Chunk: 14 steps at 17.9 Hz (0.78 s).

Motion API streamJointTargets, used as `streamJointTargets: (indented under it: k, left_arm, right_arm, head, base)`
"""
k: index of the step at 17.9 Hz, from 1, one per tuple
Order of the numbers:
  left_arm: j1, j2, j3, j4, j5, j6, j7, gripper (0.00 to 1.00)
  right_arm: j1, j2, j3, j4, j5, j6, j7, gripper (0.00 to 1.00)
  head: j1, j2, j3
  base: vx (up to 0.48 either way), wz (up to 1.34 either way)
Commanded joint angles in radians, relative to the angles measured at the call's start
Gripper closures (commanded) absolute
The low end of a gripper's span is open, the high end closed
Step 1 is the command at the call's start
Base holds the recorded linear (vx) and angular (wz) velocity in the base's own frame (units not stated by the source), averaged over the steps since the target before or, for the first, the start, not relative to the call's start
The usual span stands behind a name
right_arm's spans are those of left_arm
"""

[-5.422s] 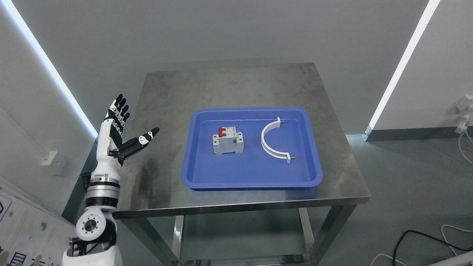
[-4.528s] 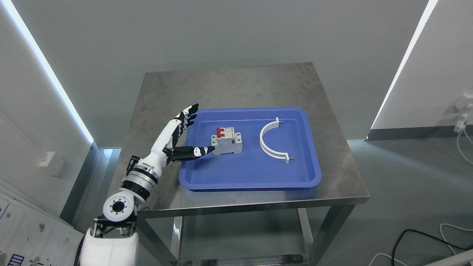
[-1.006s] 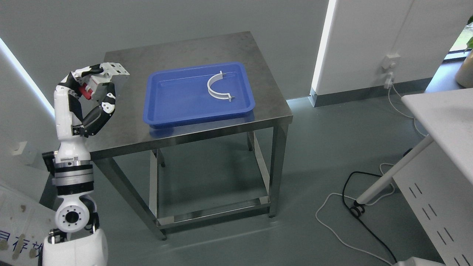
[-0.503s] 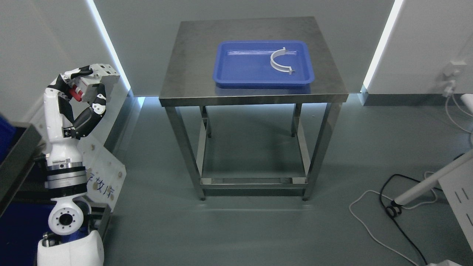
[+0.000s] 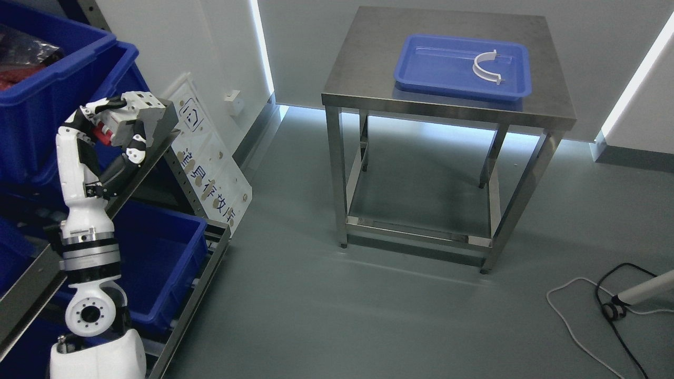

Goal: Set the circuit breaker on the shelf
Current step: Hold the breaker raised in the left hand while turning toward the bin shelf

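Observation:
The grey circuit breaker (image 5: 138, 117) with red switches is held in my left hand (image 5: 120, 125), whose fingers are shut around it. The hand is raised at the far left, in front of the metal shelf (image 5: 205, 247) that stands along the left edge. The shelf carries blue bins: one large bin (image 5: 47, 68) at the top left behind the hand, another (image 5: 158, 247) on a lower level beside my forearm. My right hand does not show.
A steel table (image 5: 368, 68) stands at the upper middle with a blue tray (image 5: 437, 68) holding a white curved bracket (image 5: 487, 66). A printed white sign (image 5: 210, 173) leans by the shelf. Cables (image 5: 605, 305) lie on the floor at the lower right.
The whole view has swung left and away from the table, bringing the shelf and blue bins into sight. My left hand keeps hold of the breaker, taken from the tray earlier.

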Motion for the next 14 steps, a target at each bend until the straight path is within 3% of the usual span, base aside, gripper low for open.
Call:
streamJointTargets:
  k: [1, 10, 14]
  left_arm:
    - [0.002, 0.017, 0.017, -0.001, 0.0, -0.004, -0.002, 0.92]
    - [-0.014, 0.017, -0.057, -0.003, 0.0, -0.013, -0.027, 0.92]
    - [-0.142, 0.017, -0.172, 0.002, -0.006, 0.004, -0.079, 0.92]
  right_arm:
    - [0.0, -0.018, 0.02, 0.0, 0.0, 0.065, 0.0, 0.0]
    - [0.0, -0.018, 0.02, 0.0, 0.0, 0.065, 0.0, 0.0]
    - [0.0, -0.018, 0.02, 0.0, 0.0, 0.065, 0.0, 0.0]
  head:
    - [0.0, 0.0, 0.0]
    - [0.0, 0.0, 0.0]
    - [0.0, 0.0, 0.0]
  base:
    - [-0.31, 0.2]
    - [-0.317, 0.53]
    - [-0.149, 1.09]
